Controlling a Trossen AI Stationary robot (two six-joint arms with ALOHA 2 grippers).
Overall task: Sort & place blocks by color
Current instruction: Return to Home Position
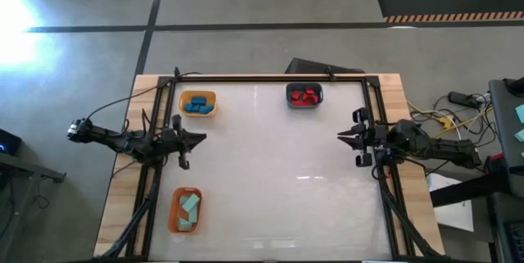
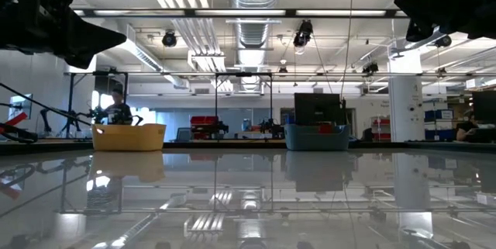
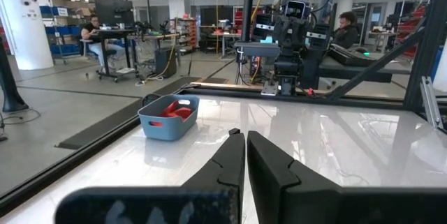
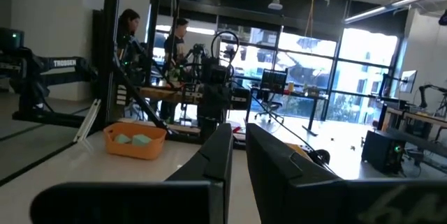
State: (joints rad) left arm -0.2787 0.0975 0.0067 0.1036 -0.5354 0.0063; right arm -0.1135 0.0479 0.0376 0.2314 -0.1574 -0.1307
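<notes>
Sorting appeared complete, arms idle

Blue blocks (image 1: 195, 106) lay in the yellow tray (image 1: 213, 99) and mint blocks (image 1: 189, 208) in the orange tray (image 1: 173, 214), both nearest the left gripper (image 1: 196, 138). Red blocks (image 1: 305, 96) filled the dark tray (image 1: 288, 91), nearer the right gripper (image 1: 344, 137). Both faced inward, jaws nearly closed, empty.

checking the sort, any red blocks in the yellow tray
No, the yellow tray holds only blue blocks; red blocks sit in the dark tray.
</notes>
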